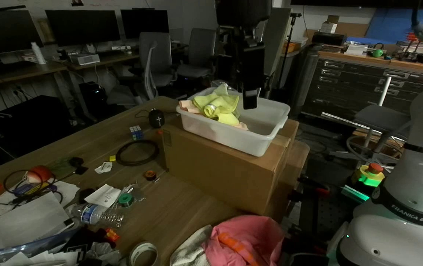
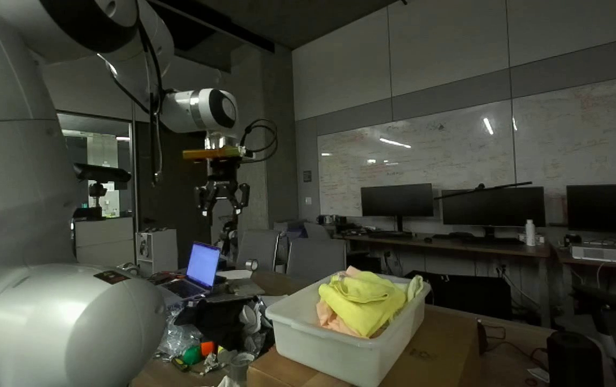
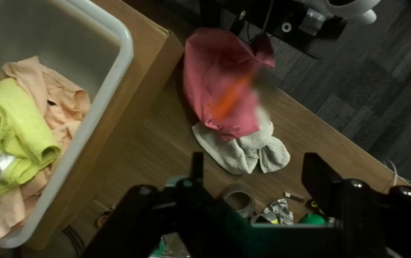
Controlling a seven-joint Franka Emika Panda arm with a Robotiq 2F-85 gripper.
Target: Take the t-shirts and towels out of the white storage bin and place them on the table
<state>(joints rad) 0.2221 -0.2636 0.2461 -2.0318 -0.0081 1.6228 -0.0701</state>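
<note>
Fingers [image 3: 318, 175] spread apart; yellow cloth [image 2: 364, 301] lies over peach cloth [image 3: 65, 105] in the white bin [image 2: 327, 346].

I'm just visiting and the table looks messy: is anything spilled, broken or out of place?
A clear plastic bottle lies on its side near loose papers on the table, odd because bottles usually stand upright. No puddle shows, and I see nothing plainly broken.
</note>
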